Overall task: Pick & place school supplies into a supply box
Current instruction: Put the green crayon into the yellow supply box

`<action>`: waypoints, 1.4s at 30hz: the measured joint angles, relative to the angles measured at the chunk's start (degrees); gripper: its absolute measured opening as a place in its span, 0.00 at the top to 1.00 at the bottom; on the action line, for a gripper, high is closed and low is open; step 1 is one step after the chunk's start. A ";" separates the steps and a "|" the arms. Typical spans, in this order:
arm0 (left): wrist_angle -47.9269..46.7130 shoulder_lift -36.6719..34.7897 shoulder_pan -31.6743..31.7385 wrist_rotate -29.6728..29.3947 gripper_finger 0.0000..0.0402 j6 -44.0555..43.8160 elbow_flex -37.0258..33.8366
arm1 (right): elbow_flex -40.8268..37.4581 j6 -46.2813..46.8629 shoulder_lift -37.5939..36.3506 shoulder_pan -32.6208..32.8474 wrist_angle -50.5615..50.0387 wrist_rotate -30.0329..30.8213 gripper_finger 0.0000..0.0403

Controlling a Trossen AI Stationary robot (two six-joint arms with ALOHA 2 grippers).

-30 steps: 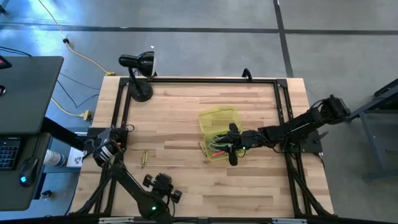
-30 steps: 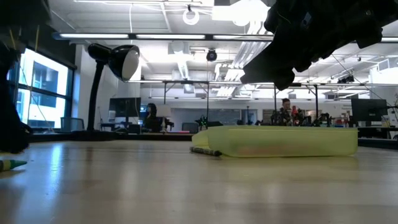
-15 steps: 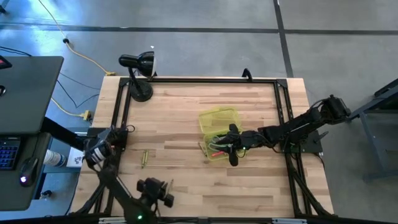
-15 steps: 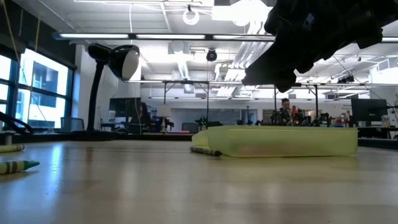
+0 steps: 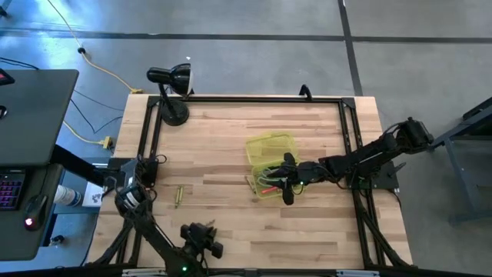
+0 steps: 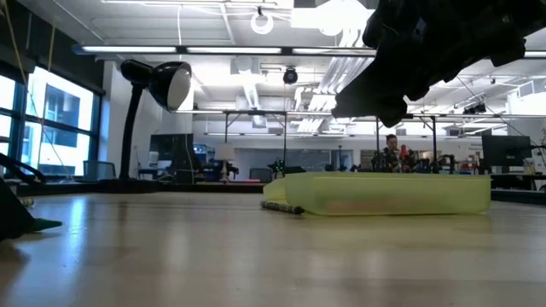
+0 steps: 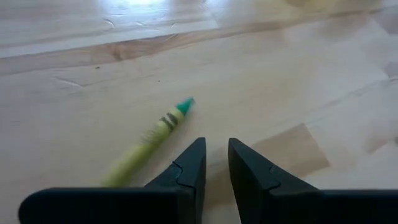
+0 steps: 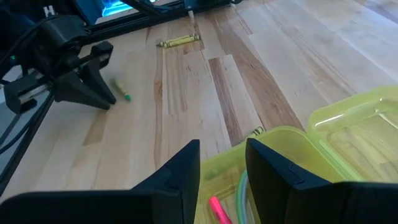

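Only left wrist: left hand [image 7: 216,163] (fingers narrowly apart) | green crayon [image 7: 151,134] just beside

I can read no words, brands or numbers anywhere; the dark band on the crayon [image 7: 160,126] before my left claw [image 7: 214,167] is too blurred.

Both arms are finished in matte black throughout. The right arm [image 5: 361,160] is built from chunky jointed segments that taper toward the gripper. The left arm [image 5: 150,227] shows slimmer black links, with a small green indicator light near its wrist. The left gripper [image 7: 214,163] carries two flat, wedge-shaped black fingers [image 7: 191,167] with angular stepped edges. The right gripper [image 8: 222,167] has matching broad black fingers [image 8: 181,171], mounted on a plain black crossbar.
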 joint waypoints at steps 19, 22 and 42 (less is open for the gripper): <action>-23.48 -9.25 -1.70 -4.53 0.75 13.70 1.11 | 0.00 -0.10 0.00 0.00 0.13 0.01 0.73; -28.58 -11.60 -3.18 -3.24 0.75 11.28 -0.28 | 0.00 -0.24 0.00 0.01 0.08 0.02 0.73; 4.94 -44.33 -5.40 -15.55 0.75 18.35 -42.02 | 0.00 -2.35 0.00 -0.05 -1.03 -1.05 0.73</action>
